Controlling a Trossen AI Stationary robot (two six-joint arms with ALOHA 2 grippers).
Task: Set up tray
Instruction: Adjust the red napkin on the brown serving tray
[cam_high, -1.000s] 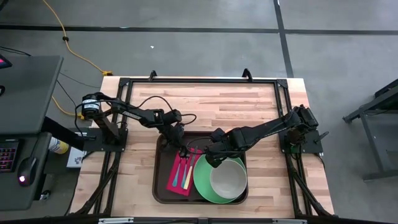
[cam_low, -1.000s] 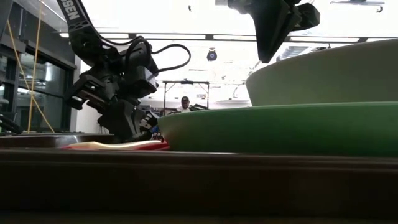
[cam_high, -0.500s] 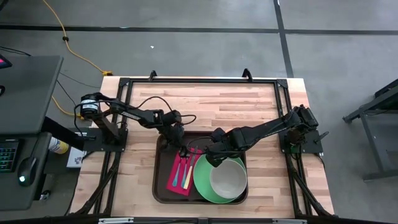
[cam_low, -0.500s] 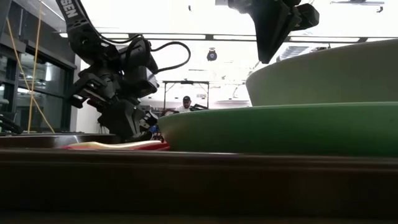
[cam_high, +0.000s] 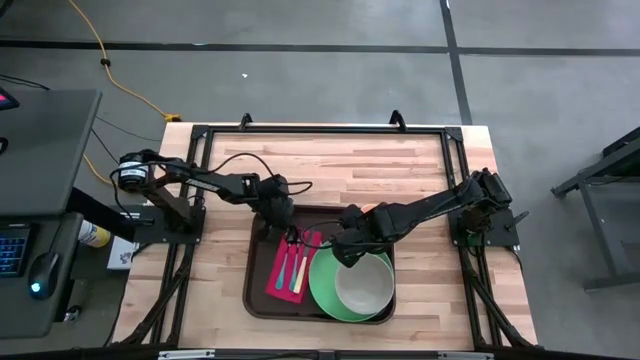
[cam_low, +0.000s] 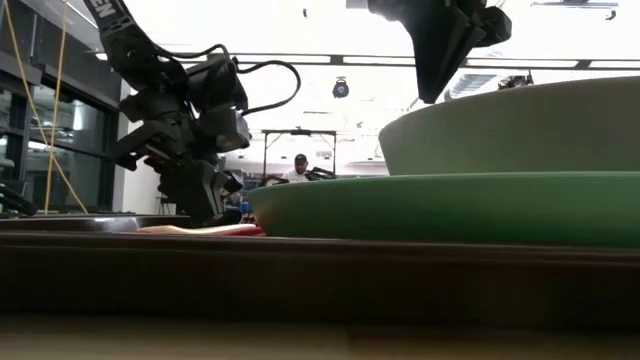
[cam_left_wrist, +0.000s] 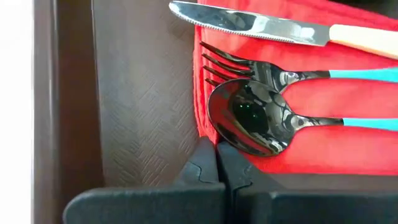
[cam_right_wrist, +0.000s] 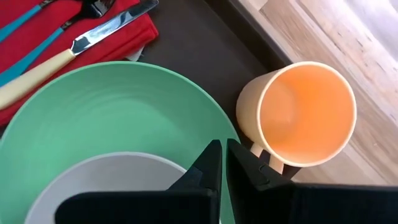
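Observation:
The dark brown tray (cam_high: 258, 300) lies on the table. On it are a red napkin (cam_high: 283, 272), a green plate (cam_high: 325, 290) and a grey bowl (cam_high: 362, 288) on the plate. A knife (cam_left_wrist: 249, 22), fork (cam_left_wrist: 249, 65) and spoon (cam_left_wrist: 255, 118) lie on the napkin. An orange cup (cam_right_wrist: 305, 112) stands at the tray's far rim. My left gripper (cam_left_wrist: 217, 149) is shut, low at the napkin's far edge. My right gripper (cam_right_wrist: 219, 149) is shut and hangs above the plate's far rim, near the cup. My left gripper comes from above, slanting down, with its shut fingertips (cam_left_wrist: 205, 155) on the tray's floor (cam_left_wrist: 143, 93), right at the napkin's far edge (cam_left_wrist: 202, 118). Whether a bit of the napkin is caught between them, I cannot tell. The tray lies flat on the table.
Bare wooden tabletop (cam_high: 340, 165) lies beyond the tray up to the black frame bar (cam_high: 320, 130) along the far edge. In the low view a person (cam_low: 299, 168) stands far off in the room behind the table.
My left gripper has moved a little toward the table's far and left edges, still shut. The tray, with napkin, cutlery, plate and bowl on it, has slid the same way along the table.

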